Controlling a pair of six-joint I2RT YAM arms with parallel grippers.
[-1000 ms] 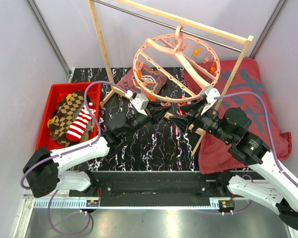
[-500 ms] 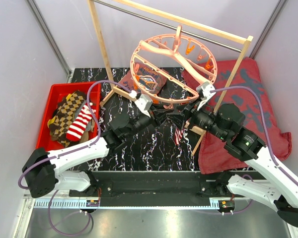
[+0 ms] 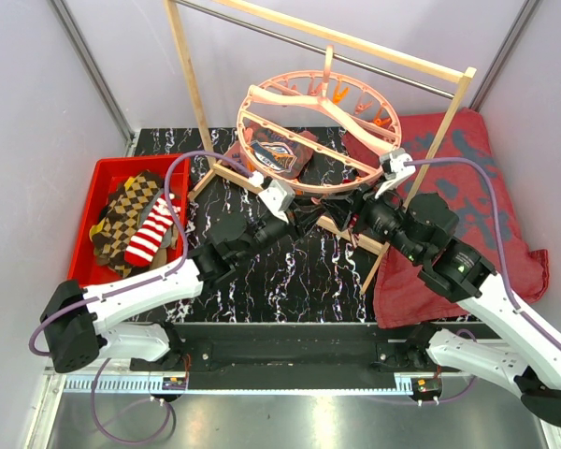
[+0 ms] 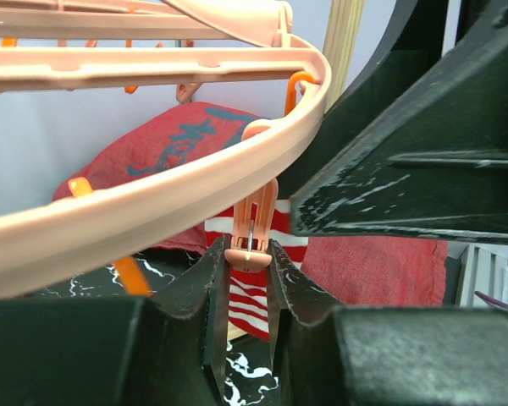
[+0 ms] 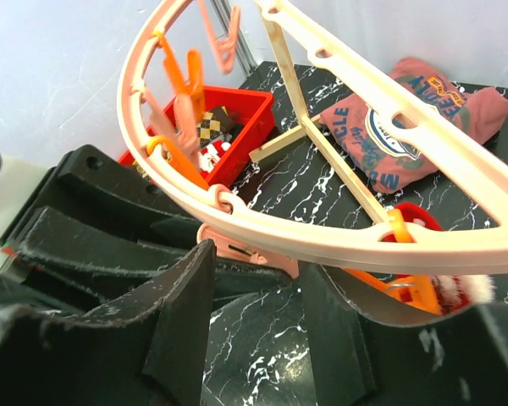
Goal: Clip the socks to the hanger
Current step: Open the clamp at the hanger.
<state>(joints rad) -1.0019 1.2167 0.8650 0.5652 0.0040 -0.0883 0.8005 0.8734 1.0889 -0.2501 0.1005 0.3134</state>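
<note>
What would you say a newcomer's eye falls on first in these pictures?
The big salmon-pink ring hanger, hung tilted from the wooden rack at the back, dominates. Under its near rim, the left gripper pinches a small pink clip, a red-white striped sock just behind it. At far left, a red tray holds more socks.

Bright, even, diffuse light fills the overhead view, leaving only soft shadows under the arms on the marbled table (image 3: 290,281). In the left wrist view the hanger (image 4: 152,203) rim close to the lens is slightly soft, the clip (image 4: 251,245) looks sharper, and the right gripper sits dark and underexposed against a pale, bright wall
</note>
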